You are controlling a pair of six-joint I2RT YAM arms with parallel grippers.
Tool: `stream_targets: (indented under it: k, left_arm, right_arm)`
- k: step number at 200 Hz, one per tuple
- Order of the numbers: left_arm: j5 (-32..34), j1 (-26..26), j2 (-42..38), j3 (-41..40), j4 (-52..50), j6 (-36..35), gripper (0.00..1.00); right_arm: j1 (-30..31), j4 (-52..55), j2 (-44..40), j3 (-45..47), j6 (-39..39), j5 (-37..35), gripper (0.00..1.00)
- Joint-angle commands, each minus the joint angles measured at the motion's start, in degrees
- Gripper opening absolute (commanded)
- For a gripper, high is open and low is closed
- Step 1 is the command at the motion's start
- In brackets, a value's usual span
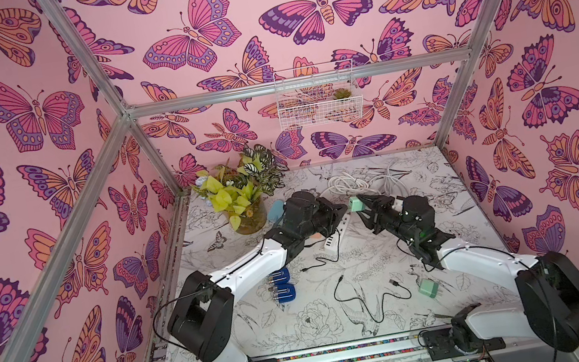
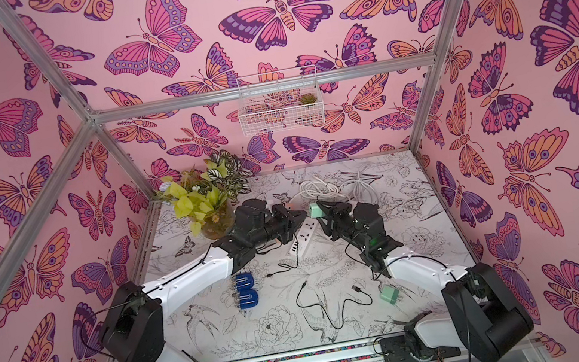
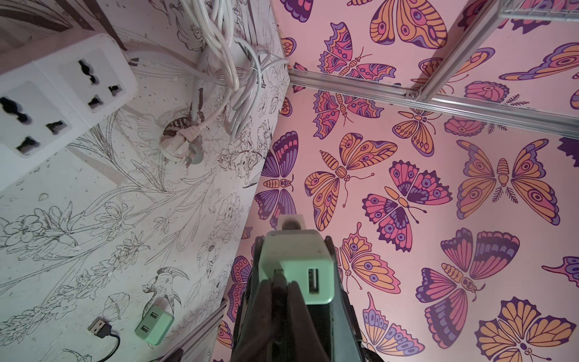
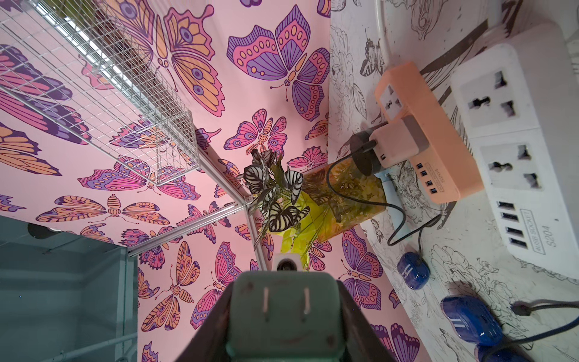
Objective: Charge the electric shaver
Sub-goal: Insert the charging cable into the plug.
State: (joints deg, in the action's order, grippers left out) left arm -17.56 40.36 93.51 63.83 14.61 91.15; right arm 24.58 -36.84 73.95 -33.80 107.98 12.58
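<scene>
My right gripper [image 4: 285,301] is shut on a green USB charger block [image 1: 355,203], which it holds above the table with the prongs facing its wrist camera. My left gripper [image 3: 279,279] is shut on a dark USB plug [image 3: 278,272]. The plug's tip sits at one port of that block [image 3: 296,263], and the port next to it is free. The two grippers meet tip to tip over the white power strip [image 1: 332,238] in both top views. The light-blue electric shaver [image 4: 390,191] with a black round head lies by the vase, mostly hidden behind my left arm [image 1: 276,209].
An orange power strip [image 4: 432,141] with an orange adapter and a black cable lies beside the white strip [image 4: 517,141]. A second green block [image 1: 428,288], a loose black cable [image 1: 361,296], three blue adapters [image 1: 283,285], a coiled white cord [image 1: 358,179] and a plant vase [image 1: 247,212] are on the table.
</scene>
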Motion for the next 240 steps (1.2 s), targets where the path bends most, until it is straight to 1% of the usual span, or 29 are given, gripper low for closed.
stream_targets:
  k: [1,57,92,104,121,134,144,158,174,188,205,228,240]
  left_arm:
    - [1.82,0.71,1.12,1.46,-1.03,-1.09,0.00]
    - [2.10,1.44,2.19,2.67,-1.08,-1.23,0.00]
    - [0.71,1.82,3.18,3.79,-0.90,-0.40,0.00]
    - [0.00,2.00,3.37,3.96,-0.90,0.48,0.00]
    - [-0.85,2.27,3.42,3.44,-0.46,2.56,0.00]
    - [-1.95,2.18,3.54,2.57,1.00,5.06,0.00]
    - [-2.55,2.01,3.41,1.79,2.00,6.71,0.00]
    - [-2.91,1.67,2.77,1.30,1.61,6.72,0.00]
    - [-2.99,1.44,2.21,0.97,0.29,6.07,0.00]
    - [-3.71,1.30,2.65,1.01,0.40,6.05,0.00]
    - [-4.64,1.30,3.50,1.64,1.18,6.08,0.00]
    - [-5.46,1.13,3.60,2.52,1.08,3.78,0.00]
    - [-5.81,0.87,2.62,2.52,-0.46,1.48,0.18]
  right_arm:
    - [1.96,-0.49,-2.46,-2.39,-0.44,1.20,0.00]
    - [4.03,2.13,-2.98,-3.62,-0.14,-2.20,0.00]
    - [4.95,2.77,-1.71,-4.86,-0.55,-1.72,0.00]
    - [4.95,1.36,-1.66,-4.04,-0.21,-3.04,0.00]
    - [4.95,-4.58,0.07,-3.45,0.36,-4.38,0.00]
    - [4.78,-8.23,1.79,-4.18,0.06,-3.05,0.00]
    - [4.73,-9.04,2.71,-4.90,-0.52,-1.46,0.00]
    - [4.60,-10.78,3.79,-5.29,-0.80,1.02,0.00]
    - [4.60,-11.00,3.84,-4.92,-0.32,1.32,0.00]
    - [4.60,-9.99,3.46,-4.98,-0.05,1.38,0.00]
    - [4.69,-7.18,3.35,-6.54,-0.49,3.19,0.00]
    - [4.48,-1.32,1.99,-7.86,-2.03,3.93,0.00]
    - [3.72,1.92,0.44,-7.30,-2.76,3.00,0.00]
